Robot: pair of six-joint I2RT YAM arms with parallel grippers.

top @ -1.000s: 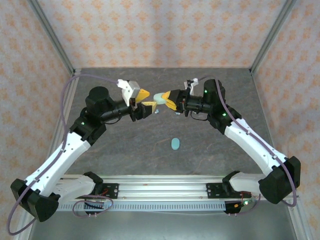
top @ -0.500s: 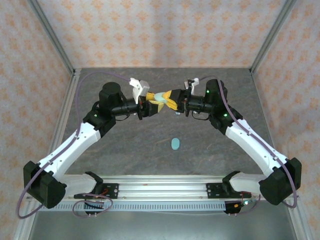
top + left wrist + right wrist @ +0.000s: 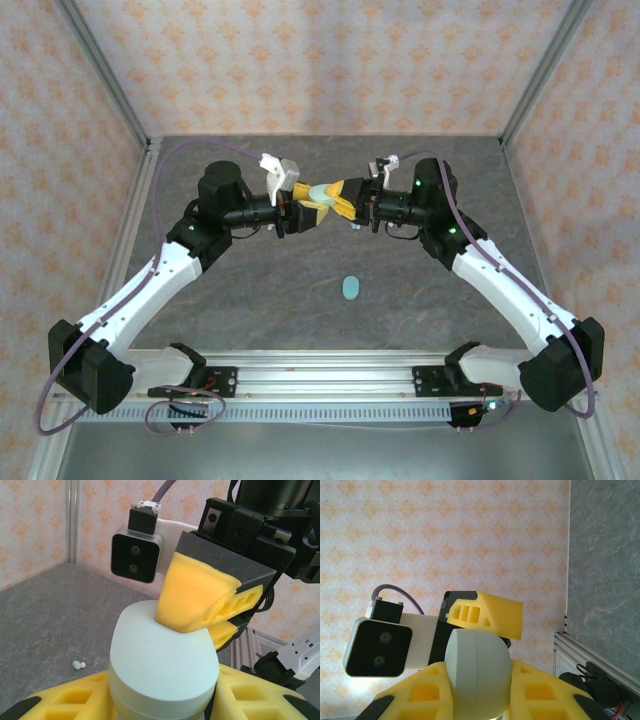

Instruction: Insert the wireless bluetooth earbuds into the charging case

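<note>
One case (image 3: 318, 192), pinched by one gripper in the air.
I see my right gripper squeezing it and my left gripper (image 3: 162, 697) still part open around it. My left wrist view finds an earbud (image 3: 76, 665) on the table (image 3: 40, 610); top view finds a second case (image 3: 350, 288) there.

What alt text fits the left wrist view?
A pale teal oval charging case sits in the foreground, between the open fingers of the yellow left tool while the right tool pinches its far end. A tiny white earbud lies on the grey table at left.
</note>
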